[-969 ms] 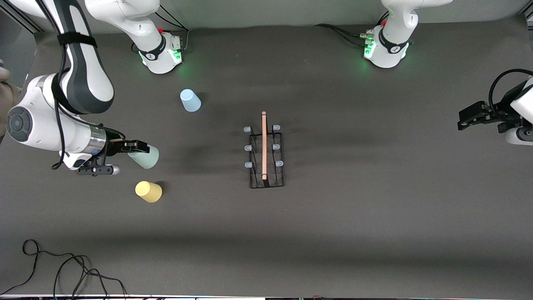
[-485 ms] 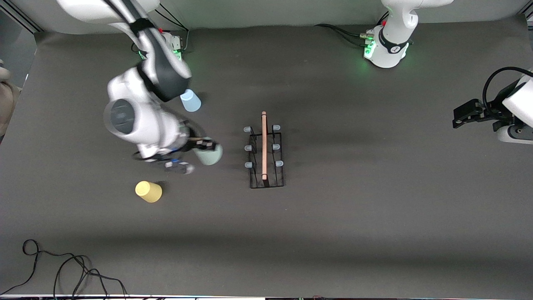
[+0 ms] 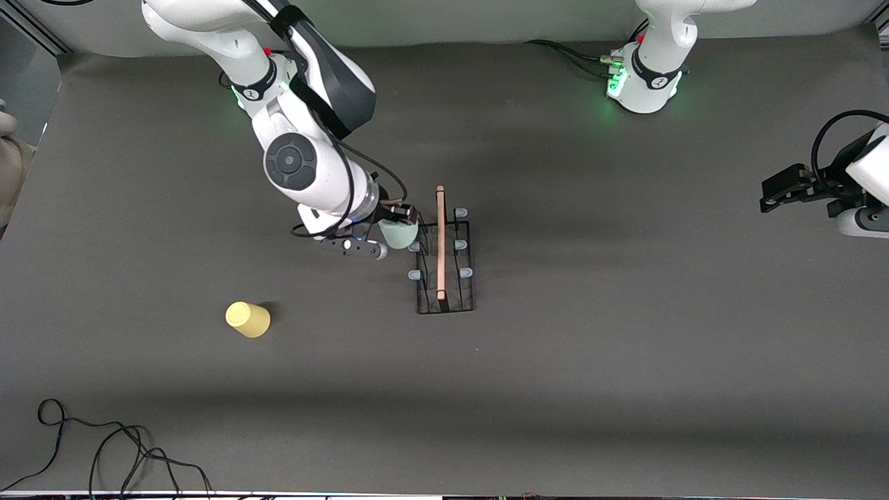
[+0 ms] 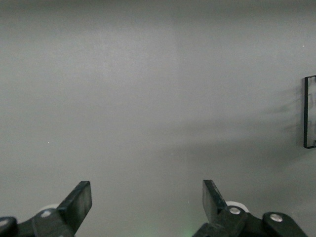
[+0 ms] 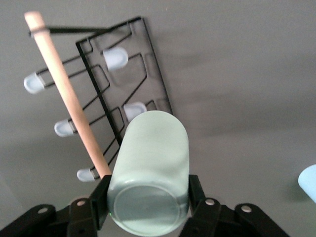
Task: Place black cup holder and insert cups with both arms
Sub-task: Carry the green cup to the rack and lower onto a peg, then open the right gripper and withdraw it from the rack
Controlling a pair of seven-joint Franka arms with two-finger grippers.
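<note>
The black cup holder stands mid-table; it also shows in the right wrist view with its wooden rod and pale pegs. My right gripper is shut on the mint green cup, held upside down against the pegs on the holder's side toward the right arm's end. In the right wrist view the gripper clamps that cup. The yellow cup lies nearer the front camera. The blue cup shows only in the right wrist view. My left gripper waits open and empty.
A black cable lies coiled at the table's near corner toward the right arm's end. The right arm's forearm hangs over the table between its base and the holder. One end of the holder's base shows in the left wrist view.
My right arm has swung the mint green cup from near the yellow cup over to the holder. The arm now covers the blue cup in the front view. The left arm barely moved.
</note>
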